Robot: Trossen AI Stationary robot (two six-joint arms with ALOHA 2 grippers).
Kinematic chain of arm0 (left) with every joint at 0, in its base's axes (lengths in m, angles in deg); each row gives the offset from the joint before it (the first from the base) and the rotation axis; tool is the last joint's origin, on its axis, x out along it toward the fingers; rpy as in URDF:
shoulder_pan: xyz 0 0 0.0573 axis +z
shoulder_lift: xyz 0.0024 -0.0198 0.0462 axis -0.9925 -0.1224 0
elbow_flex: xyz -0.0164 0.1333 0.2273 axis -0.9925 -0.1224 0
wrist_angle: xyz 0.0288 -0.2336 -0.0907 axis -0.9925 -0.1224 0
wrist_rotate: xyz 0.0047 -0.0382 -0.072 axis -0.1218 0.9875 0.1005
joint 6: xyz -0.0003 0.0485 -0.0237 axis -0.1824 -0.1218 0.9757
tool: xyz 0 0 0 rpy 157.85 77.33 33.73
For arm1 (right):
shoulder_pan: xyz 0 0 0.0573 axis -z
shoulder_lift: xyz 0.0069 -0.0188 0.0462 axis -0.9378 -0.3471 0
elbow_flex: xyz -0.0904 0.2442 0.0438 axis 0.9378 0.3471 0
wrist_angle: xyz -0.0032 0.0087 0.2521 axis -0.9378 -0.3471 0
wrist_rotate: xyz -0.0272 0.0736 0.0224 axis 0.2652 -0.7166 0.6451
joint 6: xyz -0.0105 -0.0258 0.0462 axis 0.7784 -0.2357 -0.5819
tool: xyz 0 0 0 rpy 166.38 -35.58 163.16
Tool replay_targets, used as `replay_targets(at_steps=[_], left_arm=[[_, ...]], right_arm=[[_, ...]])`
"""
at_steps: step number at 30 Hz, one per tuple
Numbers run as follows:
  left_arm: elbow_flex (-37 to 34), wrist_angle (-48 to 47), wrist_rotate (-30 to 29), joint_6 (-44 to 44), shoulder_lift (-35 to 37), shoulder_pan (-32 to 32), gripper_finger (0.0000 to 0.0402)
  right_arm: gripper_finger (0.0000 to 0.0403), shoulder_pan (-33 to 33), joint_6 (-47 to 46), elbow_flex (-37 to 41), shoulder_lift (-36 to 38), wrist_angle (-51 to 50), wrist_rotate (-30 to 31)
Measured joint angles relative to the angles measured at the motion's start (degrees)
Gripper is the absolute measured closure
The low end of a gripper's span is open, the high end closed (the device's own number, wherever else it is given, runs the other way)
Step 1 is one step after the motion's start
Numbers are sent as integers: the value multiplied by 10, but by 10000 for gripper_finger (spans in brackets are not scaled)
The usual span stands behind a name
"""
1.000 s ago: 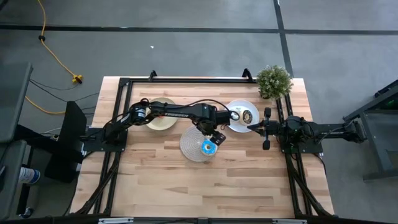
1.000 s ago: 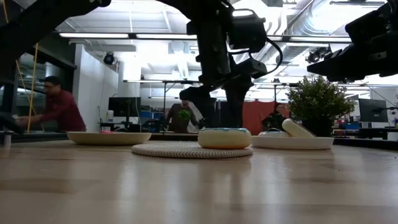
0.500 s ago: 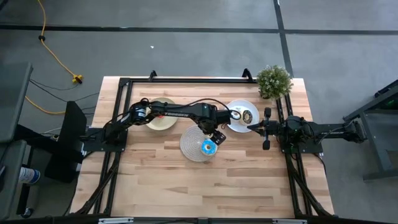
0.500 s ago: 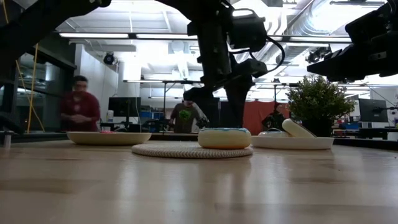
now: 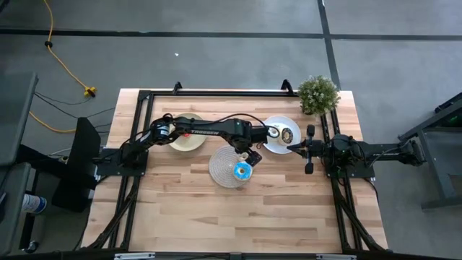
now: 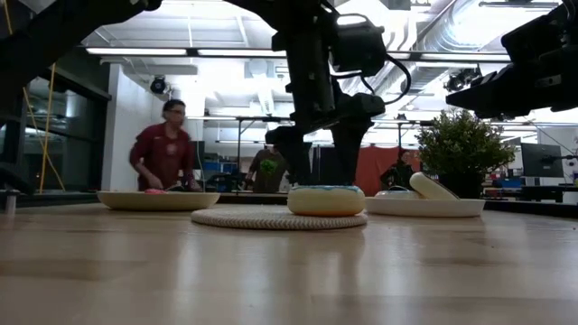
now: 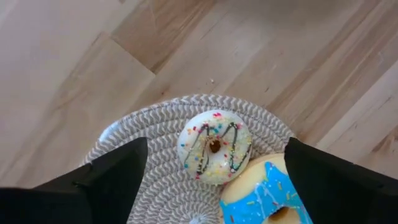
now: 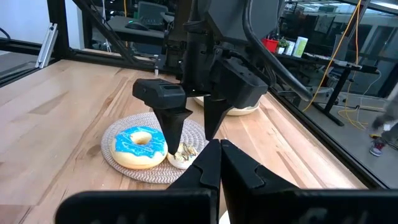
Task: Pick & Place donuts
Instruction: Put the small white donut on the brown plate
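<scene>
Left wrist view: left hand (image 7: 211,171) spread wide, straddling white donut (image 7: 214,147), ungripped.

blue donut (image 7: 264,199): cut off by wrist picture's edge, beside left pincer (image 7: 211,168) | white donut (image 8: 185,154): fully in sight in wrist picture, between pincers | item on white plate (image 5: 287,134), beyond left pincer: too small to identify | people (image 6: 167,149) behind worktop: blurred | plant (image 6: 461,144) pot: hidden behind plate
</scene>
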Motion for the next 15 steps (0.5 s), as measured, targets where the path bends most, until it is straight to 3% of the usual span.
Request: replay_targets(at_steps=[15], left_arm=[[0,-7,28,45,-20,0,28]], right_arm=[[402,0,0,0,0,0,0]])
